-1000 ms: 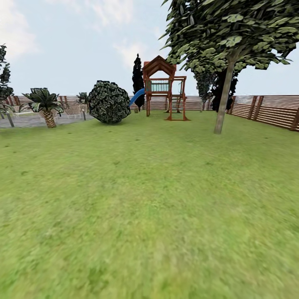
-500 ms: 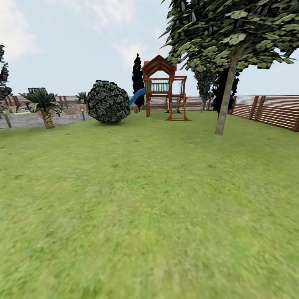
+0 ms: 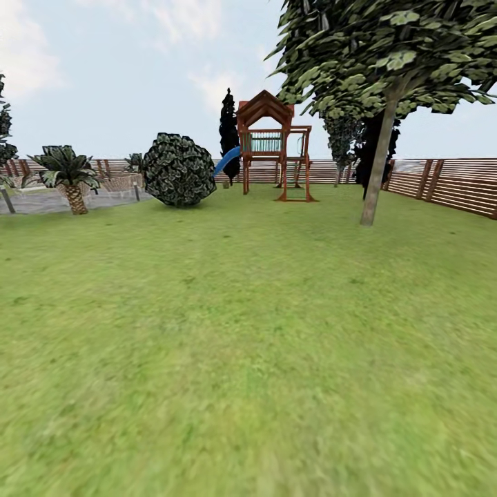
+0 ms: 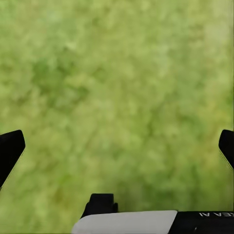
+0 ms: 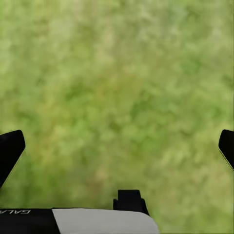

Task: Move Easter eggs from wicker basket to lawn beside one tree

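Green, slightly patchy lawn (image 3: 235,345) across the whole foreground of the head view, running back to a brown horizontal-slat wooden fence (image 3: 449,183) at the far edge of the garden. Ahead and to the right, well off across the grass, a tree with a straight pale grey-beige trunk (image 3: 379,162) under dark, mottled green-white leaves. Behind it, a darker black-trunked tree (image 3: 369,148). Near the middle of the far lawn, a red-brown wooden play tower (image 3: 275,145) with a blue slide (image 3: 226,160) coming off its left side. Left of that, a round dark-leaved bush (image 3: 179,169), and further left a short palm with a scaly brown trunk (image 3: 69,176) beside a grey paved strip.

Left gripper (image 4: 117,146) hanging over bare grass, black fingertips (image 4: 9,151) at opposite edges of the wrist view, jaws spread wide with nothing between them. Right gripper (image 5: 117,146) the same: fingertips (image 5: 9,148) far apart, only blurred grass in the gap.
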Controlling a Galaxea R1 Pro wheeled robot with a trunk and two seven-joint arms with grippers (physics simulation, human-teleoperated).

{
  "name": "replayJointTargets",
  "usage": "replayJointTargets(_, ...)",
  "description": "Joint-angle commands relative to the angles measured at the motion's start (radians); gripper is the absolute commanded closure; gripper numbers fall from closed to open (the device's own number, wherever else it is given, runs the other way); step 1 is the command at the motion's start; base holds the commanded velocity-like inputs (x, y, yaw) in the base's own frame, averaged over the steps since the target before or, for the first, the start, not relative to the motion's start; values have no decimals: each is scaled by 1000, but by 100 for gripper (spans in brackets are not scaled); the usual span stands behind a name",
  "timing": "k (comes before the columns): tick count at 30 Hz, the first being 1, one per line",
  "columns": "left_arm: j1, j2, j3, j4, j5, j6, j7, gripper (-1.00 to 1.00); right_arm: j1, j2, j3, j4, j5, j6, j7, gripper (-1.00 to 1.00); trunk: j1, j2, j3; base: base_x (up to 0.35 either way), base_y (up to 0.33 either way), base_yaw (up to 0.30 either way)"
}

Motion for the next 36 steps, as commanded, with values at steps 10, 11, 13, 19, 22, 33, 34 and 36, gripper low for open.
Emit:
replayJointTargets(10,0,-1,-7,-1,-2,-2,7,-100,0,1,1,0,1,-6,-2,-100,1,0,-1,335,0,0)
replayJointTargets(11,0,-1,-8,-1,-2,-2,7,-100,0,1,1,0,1,-6,-2,-100,1,0,-1,335,0,0)
replayJointTargets(13,0,-1,-8,-1,-2,-3,7,-100,0,1,1,0,2,-7,-2,-100,1,0,-1,335,0,0)
replayJointTargets(19,0,-1,-10,-1,-4,-3,7,-100,0,1,3,-1,6,-7,-4,-100,1,0,-1,335,0,0)
replayJointTargets(22,0,-1,-11,-1,-5,-3,7,-100,0,1,3,-1,7,-7,-4,-100,1,0,-1,335,0,0)
replayJointTargets(33,0,-1,-12,-1,-7,-3,7,-100,0,1,4,-1,9,-7,-4,-100,1,0,-1,335,0,0)
replayJointTargets(34,0,-1,-12,-1,-7,-3,7,-100,0,1,4,-1,9,-7,-4,-100,1,0,-1,335,0,0)
replayJointTargets(36,0,-1,-12,-1,-7,-3,7,-100,0,1,4,-1,9,-7,-4,-100,1,0,-1,335,0,0)
